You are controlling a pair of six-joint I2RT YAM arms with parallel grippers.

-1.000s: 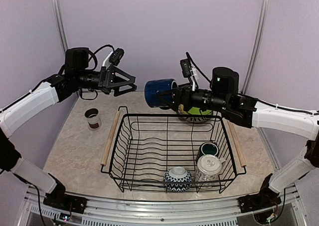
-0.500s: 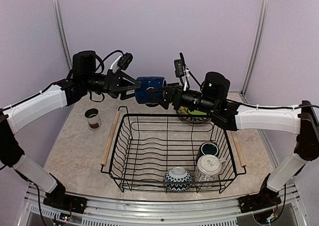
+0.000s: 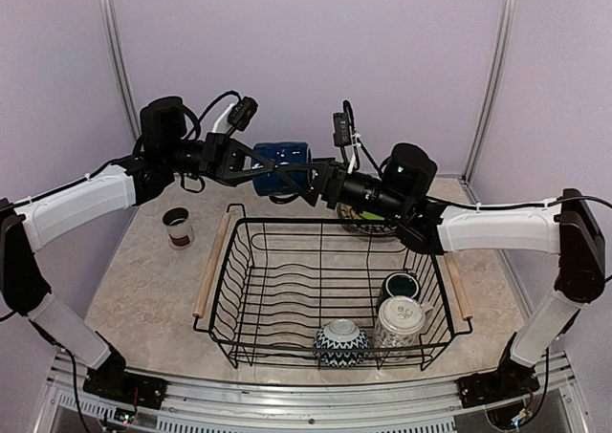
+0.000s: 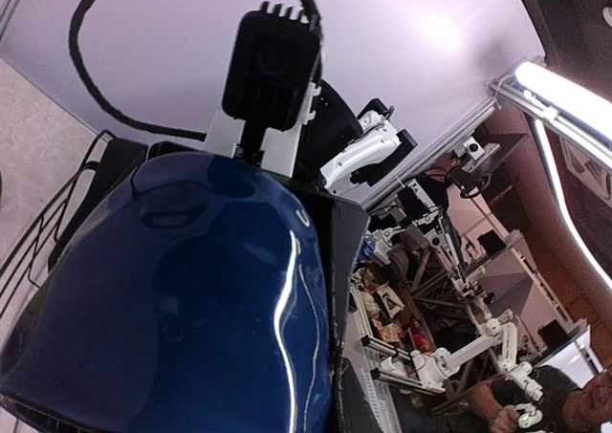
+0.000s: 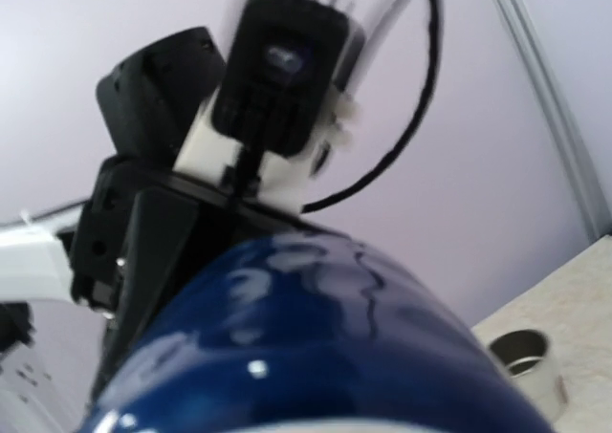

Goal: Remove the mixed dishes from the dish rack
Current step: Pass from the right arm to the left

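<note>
While the dark blue mug (image 3: 280, 159) hangs on its side in mid-air, long axis running left to right above the far rim of the dish rack (image 3: 325, 221), it lies squarely between the two arms. The right gripper (image 3: 308, 177) looks clamped on its right end. The left gripper (image 3: 256, 162) reaches along its left end with a finger on either side; whether those fingers press on it I cannot tell.

Beige marbled table (image 3: 143, 299), lilac walls (image 3: 306, 51) behind and at both sides. Left post (image 3: 114, 41) and right post (image 3: 496, 60), metal, stand upright at the rear corners. Aluminium rail (image 3: 287, 409) runs along the near edge.
</note>
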